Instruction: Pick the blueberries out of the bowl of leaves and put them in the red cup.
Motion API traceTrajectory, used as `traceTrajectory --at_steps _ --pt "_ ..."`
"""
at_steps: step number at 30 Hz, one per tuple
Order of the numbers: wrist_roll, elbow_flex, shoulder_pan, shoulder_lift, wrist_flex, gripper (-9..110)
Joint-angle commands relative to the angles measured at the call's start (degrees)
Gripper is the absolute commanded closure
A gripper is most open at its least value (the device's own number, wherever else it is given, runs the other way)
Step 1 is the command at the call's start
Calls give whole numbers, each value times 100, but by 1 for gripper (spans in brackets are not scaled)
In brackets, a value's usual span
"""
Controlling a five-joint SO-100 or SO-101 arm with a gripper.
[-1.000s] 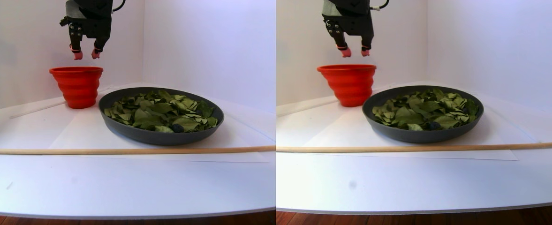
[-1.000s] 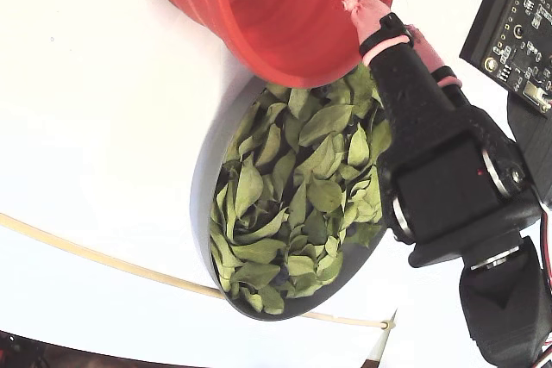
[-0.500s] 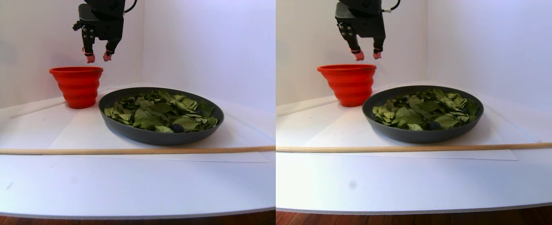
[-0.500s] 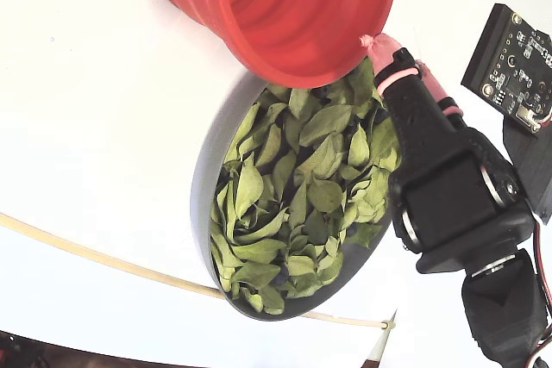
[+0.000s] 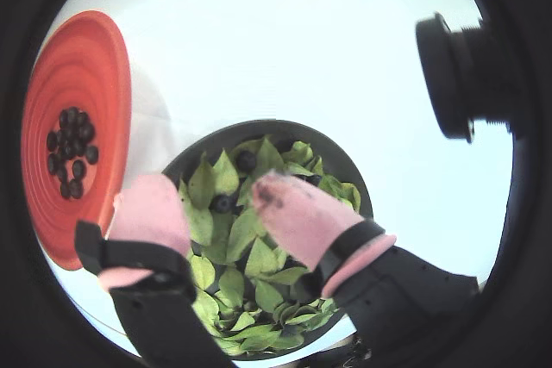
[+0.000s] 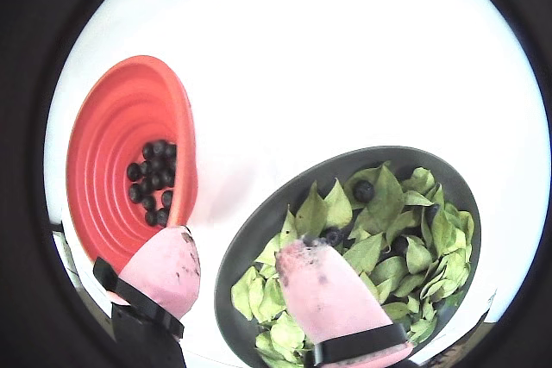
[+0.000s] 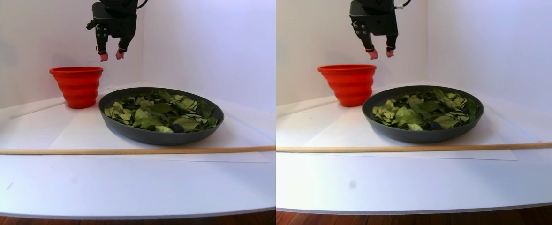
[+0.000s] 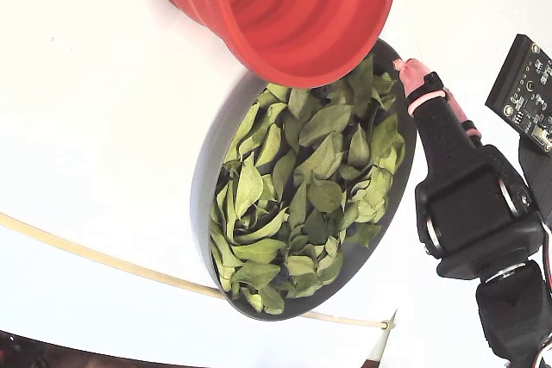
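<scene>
Pincer [image 7: 110, 55] hangs high above the table, jaws parted and empty, pink-padded fingertips [image 6: 319, 286] apart; in the stereo pair it sits over the gap between cup and dish.

My judgement: I am lining up the next pick. I would descend on the exposed berry [image 5: 222, 203] just ahead of the pads, straddle it, and close gently so no leaf comes along.

Bowl [image 7: 130, 130], the largest vessel: a loose heap of leaves [image 8: 293, 204] fills it. In a wrist view I count two blueberries [image 5: 246, 160] showing, at about 12 o'clock of the heap; more may be buried.

Red cup [image 6: 112, 170], at 10 o'clock from the dish in that wrist view, already holds a cluster of berries on its floor.
</scene>
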Motion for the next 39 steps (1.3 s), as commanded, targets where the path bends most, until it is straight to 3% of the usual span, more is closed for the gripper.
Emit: traceTrajectory --at_steps 1,39 --pt "-35 -114 132 519 -26 85" --pt "79 -589 835 -1521 -791 86"
